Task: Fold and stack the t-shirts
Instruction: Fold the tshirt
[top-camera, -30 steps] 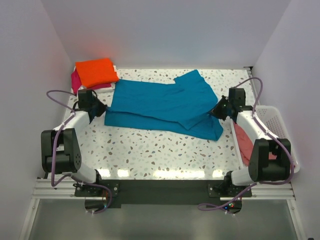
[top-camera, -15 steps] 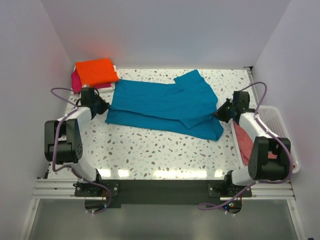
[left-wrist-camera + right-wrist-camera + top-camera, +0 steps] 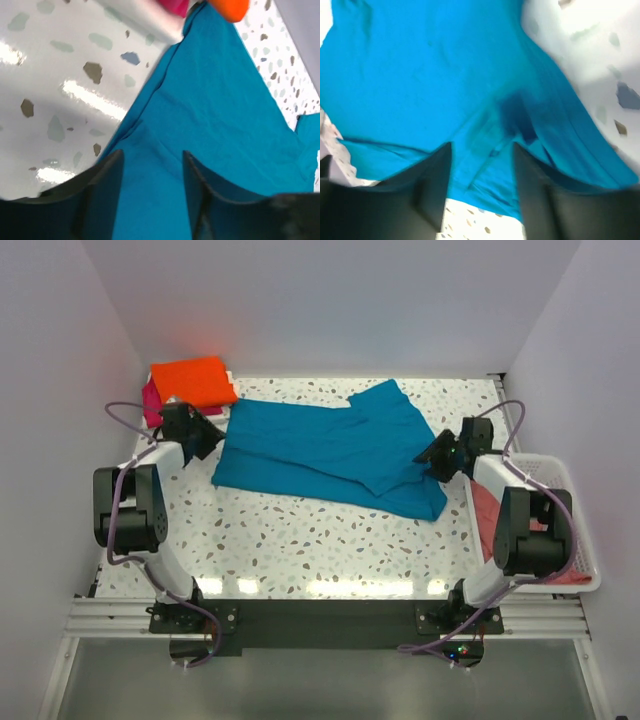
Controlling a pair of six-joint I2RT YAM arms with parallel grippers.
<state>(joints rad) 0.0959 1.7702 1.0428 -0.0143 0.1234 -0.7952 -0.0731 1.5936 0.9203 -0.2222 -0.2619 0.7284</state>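
Terrazzo table (image 3: pixel 300 540) — teal t-shirt (image 3: pixel 320 445) outspread

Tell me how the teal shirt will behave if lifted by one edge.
The teal shirt is likely floppy: it lies flat with soft creases and folded layers, so it would probably sag from one grip. Probably light, being thin cloth. Pushed, it may bunch rather than slide whole on the table.
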